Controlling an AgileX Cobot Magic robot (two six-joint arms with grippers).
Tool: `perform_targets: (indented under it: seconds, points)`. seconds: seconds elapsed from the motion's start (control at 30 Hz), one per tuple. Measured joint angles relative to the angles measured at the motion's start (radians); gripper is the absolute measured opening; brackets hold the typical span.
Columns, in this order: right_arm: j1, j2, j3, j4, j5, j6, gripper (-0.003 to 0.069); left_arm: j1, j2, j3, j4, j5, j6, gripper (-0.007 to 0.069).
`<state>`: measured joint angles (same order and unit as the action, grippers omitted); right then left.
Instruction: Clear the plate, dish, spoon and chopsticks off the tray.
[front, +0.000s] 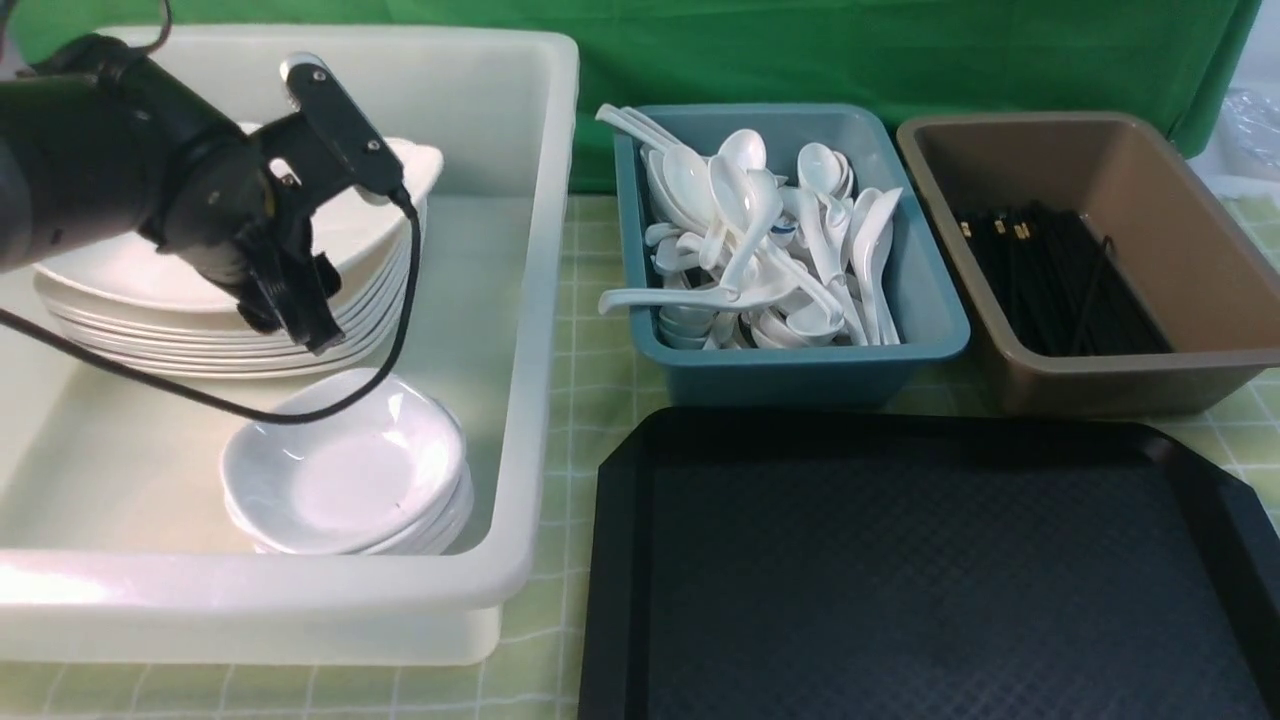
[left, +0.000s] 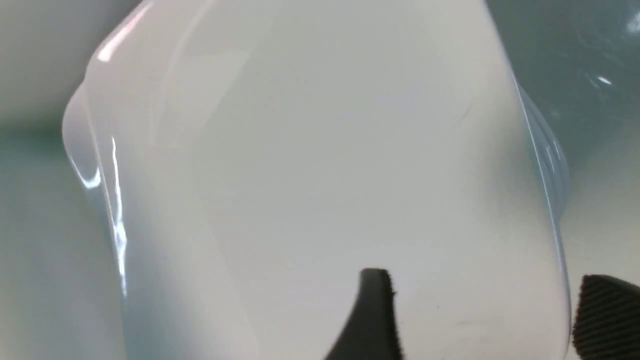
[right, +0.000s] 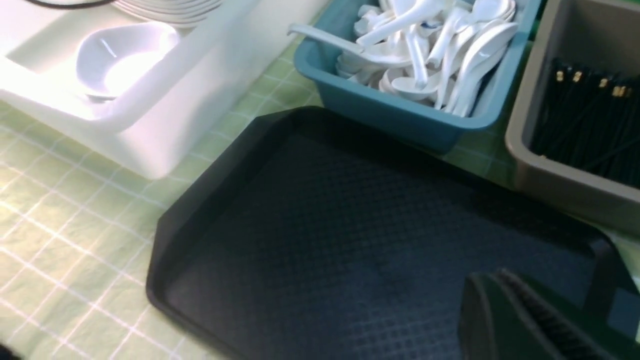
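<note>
The left gripper (front: 290, 300) stands with jaws spread wide and nothing between them, directly above the plate (front: 200, 265), which lies topmost on the plate stack in the white tub (front: 540, 300) beneath it. Glossy, rigid and likely slippery and breakable, the plate is best gripped at its raised rim. Far to that gripper's right, the tray (front: 920, 570) lies bare; the right gripper (right: 530, 320) above it is closed, empty.

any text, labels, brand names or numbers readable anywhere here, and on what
None can be read in any view.
The chopsticks in the brown tub carry small gold marks near their ends, too small to tell if they are lettering.
One spoon in the blue bin shows a small blue mark, too blurred to read.
The plate, tray and white tub are plain.
</note>
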<state>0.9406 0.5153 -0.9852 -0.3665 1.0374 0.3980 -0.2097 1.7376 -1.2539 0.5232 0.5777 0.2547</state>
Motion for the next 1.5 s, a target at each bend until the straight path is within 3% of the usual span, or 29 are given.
perform_targets:
  seconds: [0.13,0.3,0.37,0.43,0.57,0.67,0.8,0.93,1.5]
  points:
    - [0.0,0.0,0.0,0.018,0.001,-0.019,0.0023,0.0,-0.042,0.0,-0.111,0.004,-0.019,0.0643]
    - [0.0,0.0,0.0,0.022,0.001,-0.028,0.0023,-0.036,-0.206,0.0,-0.369,0.016,-0.019,0.0658]
    - [0.0,0.0,0.0,0.023,0.001,-0.028,0.0023,-0.074,-0.321,0.014,-0.454,0.01,-0.019,0.0596]
    - [0.0,0.0,0.0,0.024,0.001,-0.028,0.0026,-0.114,-0.454,0.05,-0.505,-0.013,-0.015,0.0486]
    - [0.0,0.0,0.0,0.025,0.001,-0.028,0.0036,-0.203,-0.718,0.215,-0.579,-0.099,0.034,0.0132]
    - [0.0,0.0,0.0,0.025,0.001,-0.028,0.0037,-0.243,-0.893,0.353,-0.662,-0.178,0.086,0.003]
    - [0.0,0.0,0.0,0.028,0.001,-0.022,0.0037,-0.271,-1.096,0.547,-0.759,-0.338,0.131,0.001]
    - [0.0,0.0,0.0,0.029,0.001,-0.021,0.0039,-0.271,-1.237,0.688,-0.773,-0.441,0.139,0.001]
    - [-0.025,0.0,0.0,0.035,-0.006,-0.021,0.0098,-0.271,-1.33,0.925,-0.679,-0.467,0.14,0.001]
